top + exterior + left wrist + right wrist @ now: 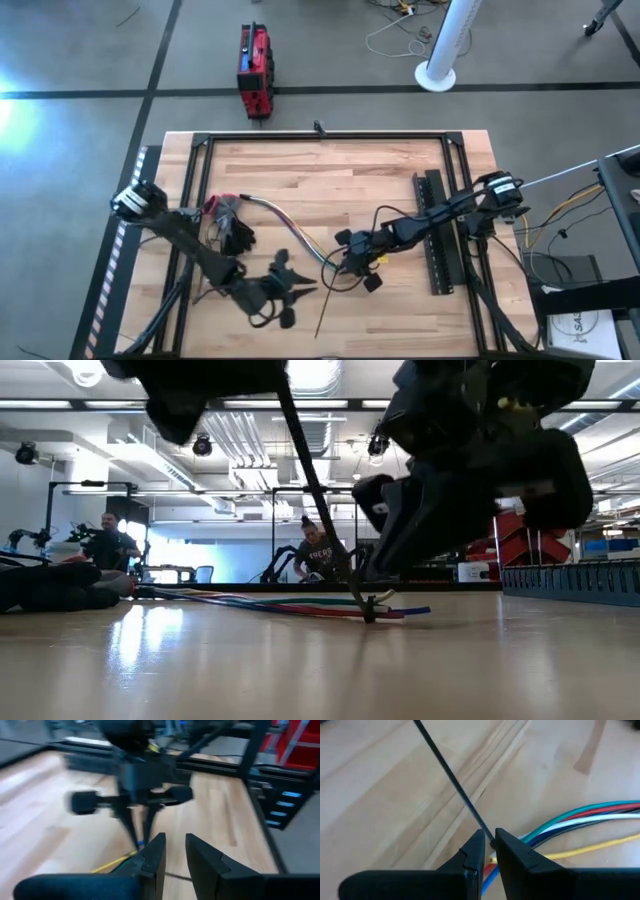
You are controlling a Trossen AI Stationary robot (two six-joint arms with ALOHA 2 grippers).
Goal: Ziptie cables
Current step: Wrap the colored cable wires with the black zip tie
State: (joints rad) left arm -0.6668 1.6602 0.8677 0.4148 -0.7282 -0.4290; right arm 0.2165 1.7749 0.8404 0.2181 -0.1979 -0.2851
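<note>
The left gripper (290, 285) hovers low near the table's (400, 170) front edge, its 2 fingers (152, 862) slightly spread and holding nothing. Just beside it, the cables (285, 222) curve across the middle of the table to the right gripper (352, 262), whose fingers (512, 852) pinch the ziptie (452, 782) at the wire ends. The strip's lower end is hidden between them. Bare wood lies open behind the cables; a perforated bar (437, 230) lies near the right edge.
</note>
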